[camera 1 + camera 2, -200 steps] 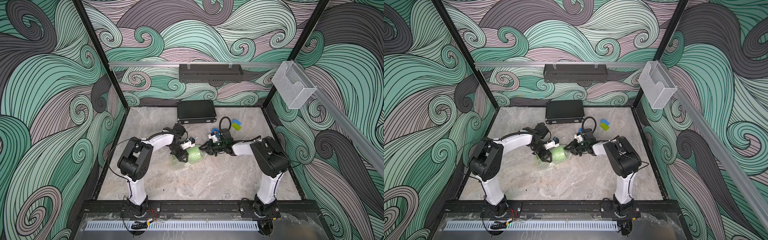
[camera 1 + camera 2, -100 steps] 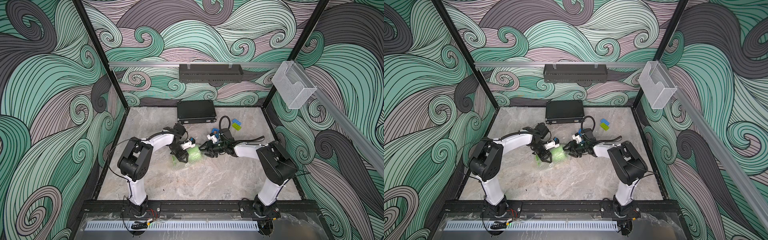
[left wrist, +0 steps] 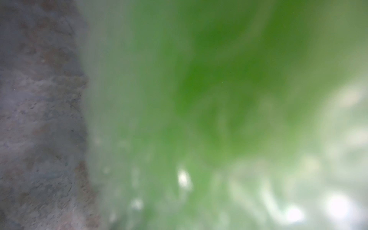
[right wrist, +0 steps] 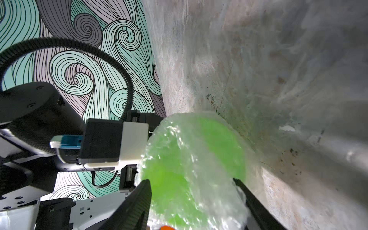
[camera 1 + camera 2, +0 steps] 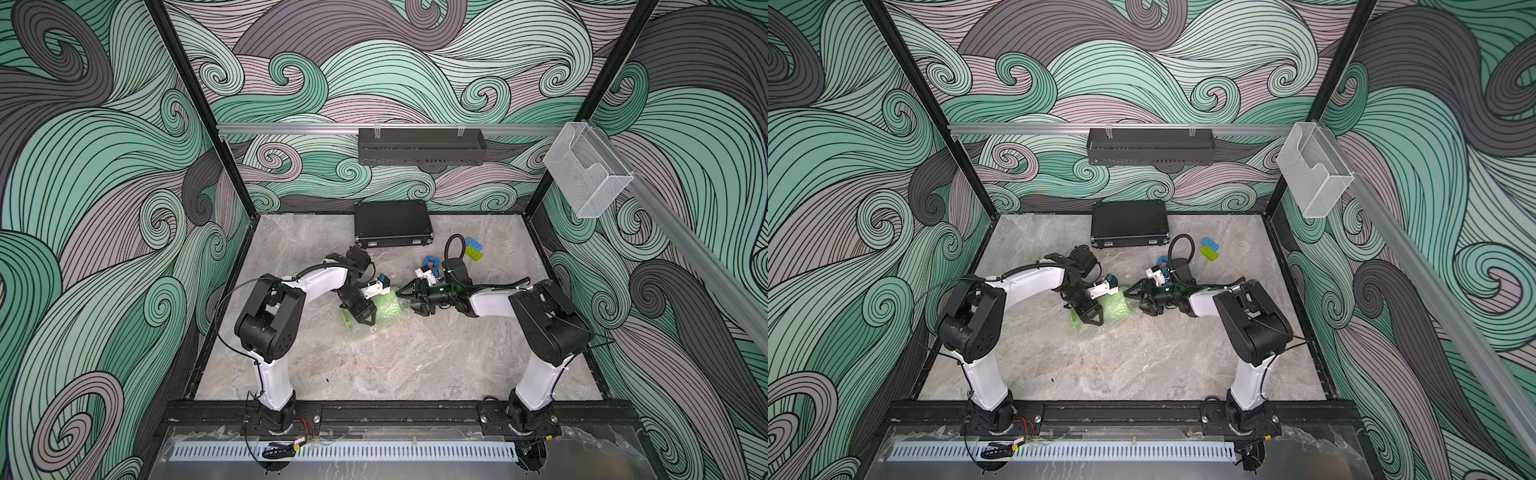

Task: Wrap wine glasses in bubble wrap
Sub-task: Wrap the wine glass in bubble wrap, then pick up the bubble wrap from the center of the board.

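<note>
Right wrist view faces the bowl end of the goblet (image 4: 219, 143), which lies on its side under bubble wrap (image 4: 171, 129) on the marble table (image 5: 415, 365) in front of the black case (image 5: 392, 224), foot toward the case's left end, bowl toward its right. The right gripper (image 4: 191, 180), before the case's right end, is the nearer to the bowl, jaws spread wide and clamping nothing. The left gripper (image 5: 365, 316) sits over the stem end; whether it grips I cannot tell.

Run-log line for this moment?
left pincer: at wrapped green goblet, grip unclear | right pincer: open, at bowl end | bubble wrap: over goblet
</note>
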`<state>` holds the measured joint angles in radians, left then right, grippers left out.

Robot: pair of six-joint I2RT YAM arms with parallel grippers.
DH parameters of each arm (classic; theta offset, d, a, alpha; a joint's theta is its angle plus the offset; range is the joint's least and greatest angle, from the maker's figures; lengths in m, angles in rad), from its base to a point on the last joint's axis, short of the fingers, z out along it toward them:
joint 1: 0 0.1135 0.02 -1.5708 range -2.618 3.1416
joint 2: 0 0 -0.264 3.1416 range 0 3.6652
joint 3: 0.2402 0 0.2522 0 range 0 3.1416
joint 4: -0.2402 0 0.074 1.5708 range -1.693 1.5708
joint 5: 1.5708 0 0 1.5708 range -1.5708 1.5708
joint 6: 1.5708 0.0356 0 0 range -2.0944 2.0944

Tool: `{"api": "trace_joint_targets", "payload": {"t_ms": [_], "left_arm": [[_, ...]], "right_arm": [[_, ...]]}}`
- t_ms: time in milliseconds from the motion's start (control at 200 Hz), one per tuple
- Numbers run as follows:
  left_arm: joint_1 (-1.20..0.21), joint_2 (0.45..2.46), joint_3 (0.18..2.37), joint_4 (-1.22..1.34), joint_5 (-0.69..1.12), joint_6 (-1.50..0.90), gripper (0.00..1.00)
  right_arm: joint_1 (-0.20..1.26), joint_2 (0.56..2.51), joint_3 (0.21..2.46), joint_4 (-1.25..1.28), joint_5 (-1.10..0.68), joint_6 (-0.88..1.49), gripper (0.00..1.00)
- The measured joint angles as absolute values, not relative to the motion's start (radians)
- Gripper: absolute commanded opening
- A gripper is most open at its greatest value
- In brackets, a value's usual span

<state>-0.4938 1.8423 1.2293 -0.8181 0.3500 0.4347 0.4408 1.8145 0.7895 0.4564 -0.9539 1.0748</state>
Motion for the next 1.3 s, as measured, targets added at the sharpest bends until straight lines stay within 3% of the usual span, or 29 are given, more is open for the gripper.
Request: {"api": "trace_joint_targets", "payload": {"t_ms": [120,255,435,691,906,986,1121,1196,1301], "left_arm": [[-0.494,1.853,1.229,-0.802,0.347,0.435,0.51],[-0.494,1.855,1.229,-0.801,0.348,0.435,0.51],[-0.494,1.855,1.229,-0.802,0.349,0.436,0.51],[-0.494,1.855,1.229,-0.814,0.342,0.437,0.51],[-0.494,1.855,1.229,-0.841,0.326,0.445,0.51],[-0.494,1.847,1.229,-0.85,0.326,0.449,0.61],[-0.494,1.814,1.232,-0.854,0.34,0.418,0.78],[-0.494,1.774,1.26,-0.871,0.36,0.394,0.87],[-0.488,1.683,1.342,-0.894,0.398,0.344,0.93]], "right_arm": [[0.444,1.81,0.794,0.495,-1.002,1.072,0.66],[0.454,1.811,0.8,0.498,-1.02,1.05,0.5],[0.468,1.822,0.812,0.463,-1.021,1.013,0.41],[0.505,1.889,0.864,0.414,-1.039,0.941,0.4],[0.519,1.927,0.893,0.414,-1.068,0.905,0.1],[0.517,1.926,0.906,0.415,-1.086,0.882,0.02],[0.518,1.885,0.933,0.32,-1.096,0.83,0.0],[0.517,1.837,0.97,0.175,-1.077,0.755,0.0],[0.516,1.76,1.105,-0.15,-0.976,0.596,0.0]]}}
